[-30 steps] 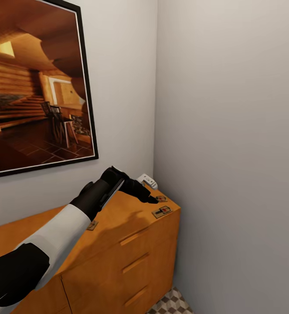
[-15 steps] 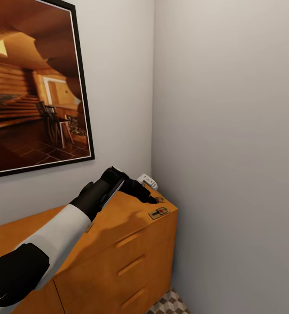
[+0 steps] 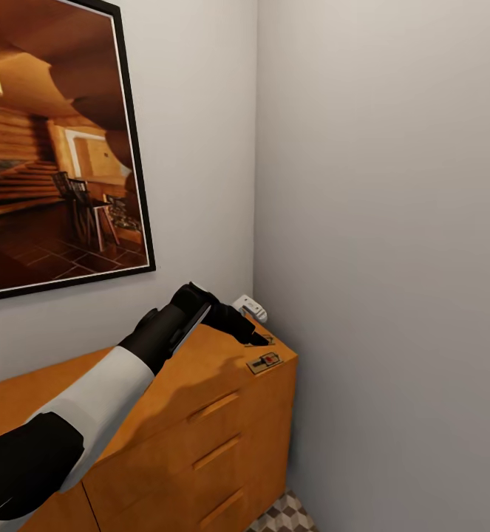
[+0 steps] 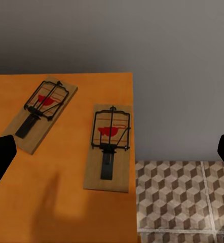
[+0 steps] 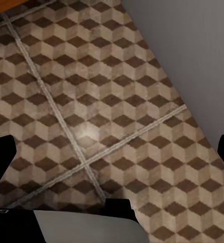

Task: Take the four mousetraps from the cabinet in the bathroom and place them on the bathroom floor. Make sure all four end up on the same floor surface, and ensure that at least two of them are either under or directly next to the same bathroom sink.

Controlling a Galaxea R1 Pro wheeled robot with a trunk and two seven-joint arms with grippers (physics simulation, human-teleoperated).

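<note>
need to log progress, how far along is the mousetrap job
Nothing looks done: the visible patch of bathroom floor has no trap on it. In hand: the left gripper, fingers apart, hangs over two mousetraps lying at the end of the cabinet top, gripping neither. Left: grasping the traps, moving them to the floor, two by the sink.

Soft, even, fairly bright light falls from above, the arm casting a diffuse shadow across the long orange-brown wooden cabinet (image 3: 200,384) top, while pale glare blooms on the slightly blurred cube-patterned floor tiles (image 5: 86,134).
</note>
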